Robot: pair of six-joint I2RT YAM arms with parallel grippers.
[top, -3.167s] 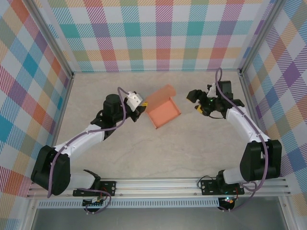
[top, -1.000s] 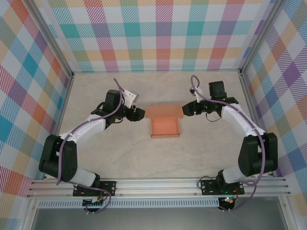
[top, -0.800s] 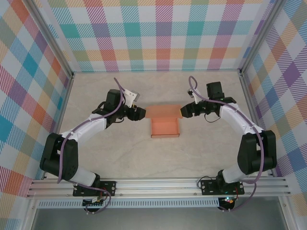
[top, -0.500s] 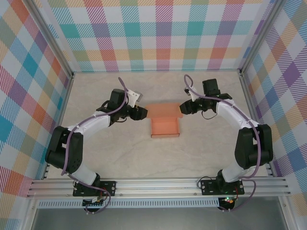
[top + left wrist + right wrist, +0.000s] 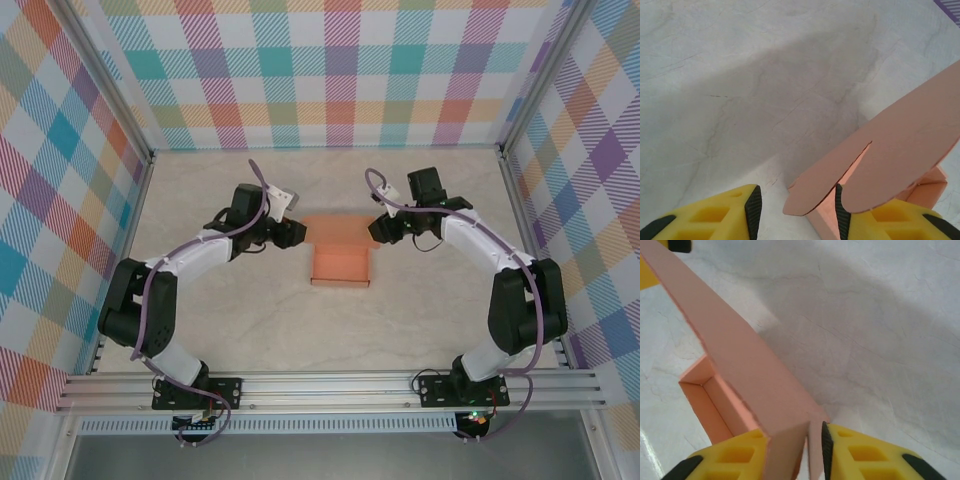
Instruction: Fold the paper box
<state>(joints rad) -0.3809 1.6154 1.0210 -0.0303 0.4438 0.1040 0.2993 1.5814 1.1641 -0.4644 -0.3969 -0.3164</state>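
Note:
The paper box (image 5: 340, 264) is a salmon-orange open tray at the table's middle, with its lid panel (image 5: 338, 226) standing up along the far side. My left gripper (image 5: 296, 232) is at the lid's left end. In the left wrist view its jaws (image 5: 797, 207) stand open around a rounded flap (image 5: 835, 180); the flap lies against the right pad and is well clear of the left one. My right gripper (image 5: 377, 228) is at the lid's right end. In the right wrist view its jaws (image 5: 792, 440) are part open around the lid's end, beside the tray's inside (image 5: 707, 390).
The pale marbled tabletop (image 5: 340, 330) is ringed by plaid walls with metal posts at the back corners (image 5: 150, 155). Both arms reach in from the near rail (image 5: 330, 385), with purple cables looping above them.
Both grippers have moved inward onto the lid's ends and the left one's jaws have widened. The right one's have narrowed around the lid's end. The box has shifted toward the near rail and turned square to it.

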